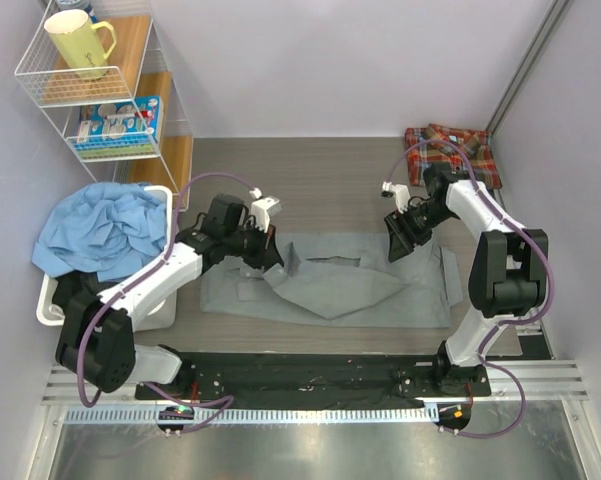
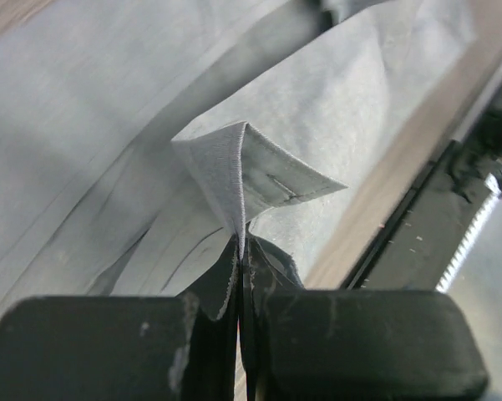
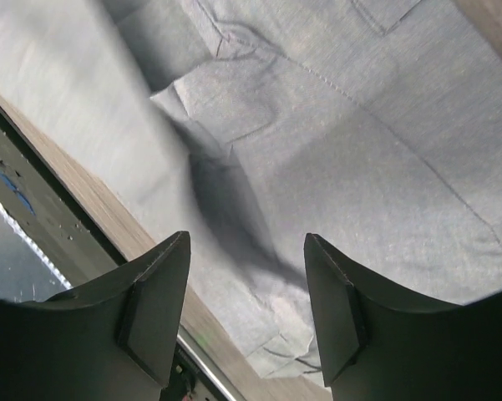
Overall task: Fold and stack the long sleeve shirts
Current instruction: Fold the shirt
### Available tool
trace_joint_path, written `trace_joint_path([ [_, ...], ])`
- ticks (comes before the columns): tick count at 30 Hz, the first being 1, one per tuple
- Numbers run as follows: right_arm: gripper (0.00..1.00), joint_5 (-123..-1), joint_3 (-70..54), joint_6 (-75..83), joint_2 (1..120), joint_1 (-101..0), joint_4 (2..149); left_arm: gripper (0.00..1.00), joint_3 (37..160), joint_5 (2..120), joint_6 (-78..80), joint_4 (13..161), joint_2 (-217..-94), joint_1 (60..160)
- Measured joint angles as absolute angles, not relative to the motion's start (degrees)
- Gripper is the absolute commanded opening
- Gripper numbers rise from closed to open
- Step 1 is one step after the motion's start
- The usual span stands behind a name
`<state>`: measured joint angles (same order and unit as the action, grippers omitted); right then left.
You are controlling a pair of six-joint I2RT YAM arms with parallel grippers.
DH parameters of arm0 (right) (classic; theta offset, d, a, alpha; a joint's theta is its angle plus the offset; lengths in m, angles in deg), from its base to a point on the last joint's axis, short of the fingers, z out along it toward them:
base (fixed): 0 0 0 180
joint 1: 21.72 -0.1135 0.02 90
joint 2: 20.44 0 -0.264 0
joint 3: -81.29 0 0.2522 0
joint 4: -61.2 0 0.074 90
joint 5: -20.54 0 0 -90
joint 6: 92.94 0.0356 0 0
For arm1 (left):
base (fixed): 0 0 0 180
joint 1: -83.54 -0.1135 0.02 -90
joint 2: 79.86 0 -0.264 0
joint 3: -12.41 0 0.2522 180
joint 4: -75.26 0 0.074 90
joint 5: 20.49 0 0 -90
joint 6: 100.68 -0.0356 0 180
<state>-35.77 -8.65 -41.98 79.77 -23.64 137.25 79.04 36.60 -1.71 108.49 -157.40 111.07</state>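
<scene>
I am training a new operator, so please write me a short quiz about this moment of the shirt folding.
1. True or false: the left gripper is shut on a fold of the grey shirt.
2. Where does the plaid shirt lie? A: far right corner of the table. B: under the grey shirt. C: in the left gripper.
3. How do the jaws of the right gripper stand?
Key: 1 true; 2 A; 3 open, holding nothing.
</scene>
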Motion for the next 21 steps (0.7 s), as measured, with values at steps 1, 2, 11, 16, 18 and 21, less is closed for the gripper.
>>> trace_joint_path([
  [1, 0.62, -36.0, -8.7, -42.1, 79.7, -23.7, 137.6, 0.00, 77.7, 37.5, -1.2, 108.2, -157.1, 110.3],
  [2, 0.62, -36.4, -8.7, -42.2, 79.7, -23.7, 137.9, 0.00, 76.3, 38.7, -0.7, 107.6, -156.6, 109.5],
  [11, 0.60, -38.4, -8.8, -41.9, 79.7, -23.8, 138.5, 0.00, 69.9, 37.2, -2.1, 99.0, -153.1, 104.8],
  [16, 0.57, -38.9, -8.8, -41.8, 79.7, -23.8, 138.5, 0.00, 69.9, 27.8, -5.5, 94.7, -147.7, 105.0],
  [18, 0.57, -39.0, -8.8, -41.8, 79.8, -23.8, 138.5, 0.00, 69.9, 26.7, -8.3, 94.6, -146.1, 105.0],
  [21, 0.56, -39.0, -9.1, -41.6, 80.5, -23.8, 138.5, 0.00, 69.8, 27.2, -11.3, 94.5, -145.4, 105.0],
])
